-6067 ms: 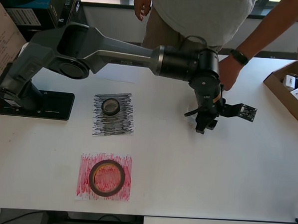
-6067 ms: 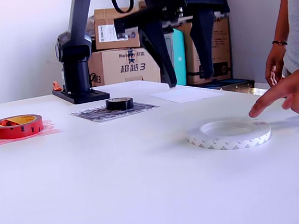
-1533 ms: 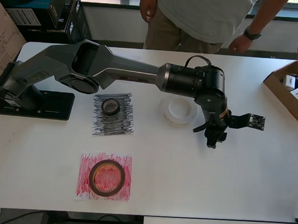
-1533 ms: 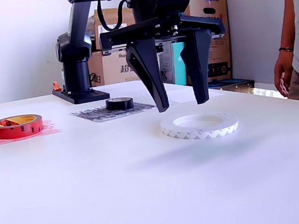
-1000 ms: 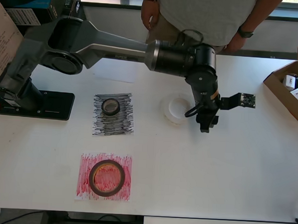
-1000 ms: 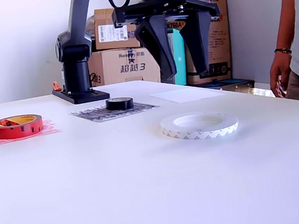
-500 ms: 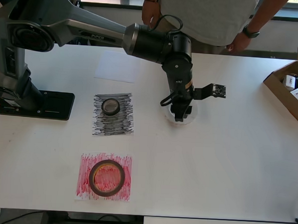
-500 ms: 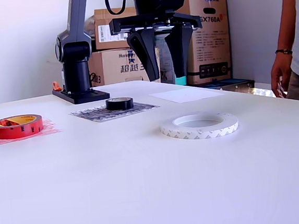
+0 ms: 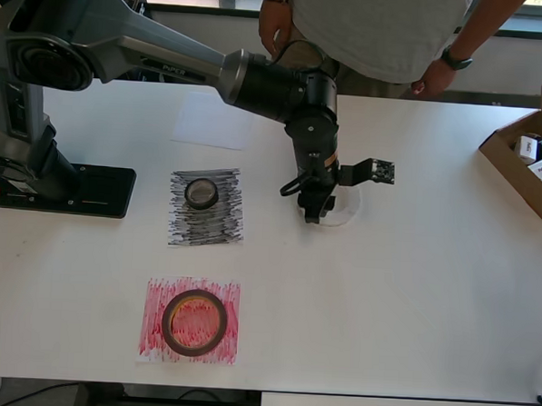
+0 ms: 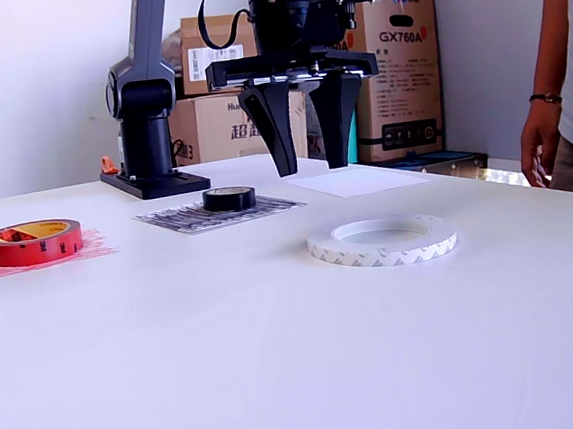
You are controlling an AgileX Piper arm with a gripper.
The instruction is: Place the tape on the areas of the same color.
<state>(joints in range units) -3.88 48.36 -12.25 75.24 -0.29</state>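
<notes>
White tape roll (image 10: 381,240) flat on bare tabletop (image 10: 279,356), off the white sheet (image 10: 359,181). End effector (image 10: 309,162) above, jaws spread, empty. Black roll (image 9: 201,193) on black patch (image 9: 205,227); red roll (image 9: 194,322) on red patch (image 9: 150,333).

white tape roll (image 10: 381,240): matt, speckled side
surface (image 10: 229,360): smooth, matt white
black patch (image 9: 206,209): scribbled paper
boxes (image 10: 394,65): brown cardboard

My gripper (image 9: 313,208) hangs over the white tape (image 9: 346,207), hiding part of it. The black tape (image 9: 201,193) sits on its black patch (image 9: 206,208), off to my side.
</notes>
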